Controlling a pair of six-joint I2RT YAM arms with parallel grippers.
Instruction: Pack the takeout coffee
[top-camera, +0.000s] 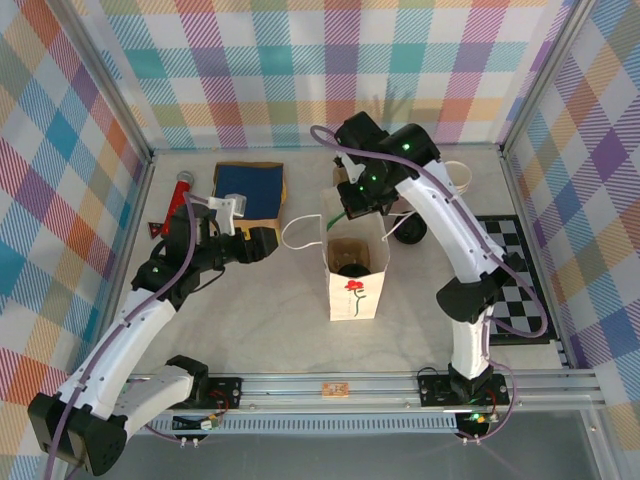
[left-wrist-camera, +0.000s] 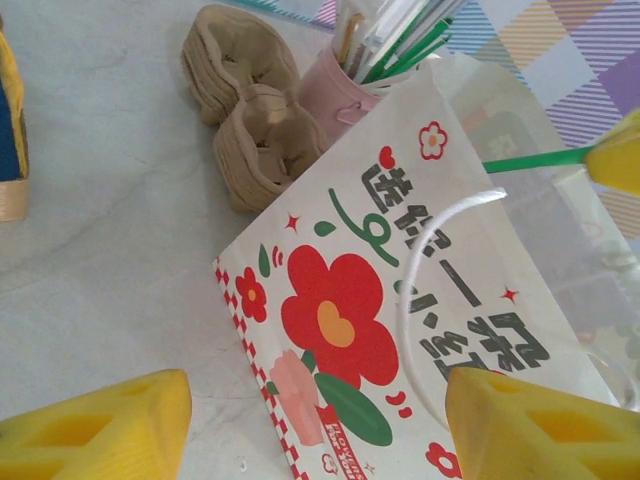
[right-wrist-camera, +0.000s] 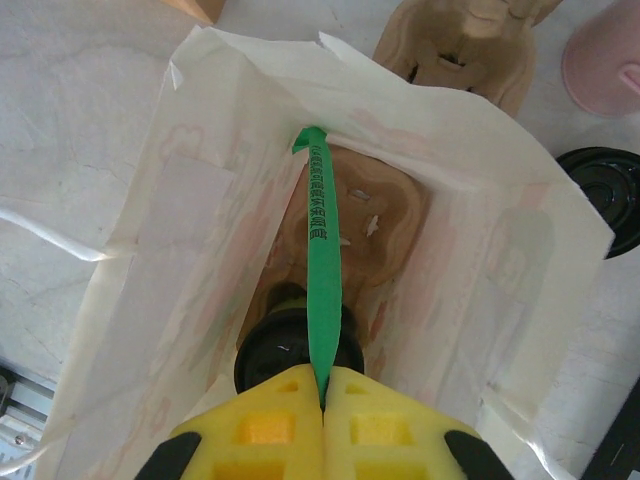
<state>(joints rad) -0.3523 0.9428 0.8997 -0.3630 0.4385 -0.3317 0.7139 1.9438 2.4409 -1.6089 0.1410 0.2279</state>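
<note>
Coffee (right-wrist-camera: 278, 352) sits in bag (right-wrist-camera: 150, 300); my right gripper (right-wrist-camera: 322, 385) pinches green stick (right-wrist-camera: 322, 250) poking in, left gripper (left-wrist-camera: 320, 422) wide, empty; stick drop remains.

bag (right-wrist-camera: 200, 200) mouth open | inside: coffee (right-wrist-camera: 265, 350) + green stick (right-wrist-camera: 322, 240) block centre | tbl (top-camera: 260, 300) L of bag free

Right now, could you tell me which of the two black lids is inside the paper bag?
The black lid deep in the white bag, under the green stick pinched by the right gripper. The other lid lies on the table outside.
</note>
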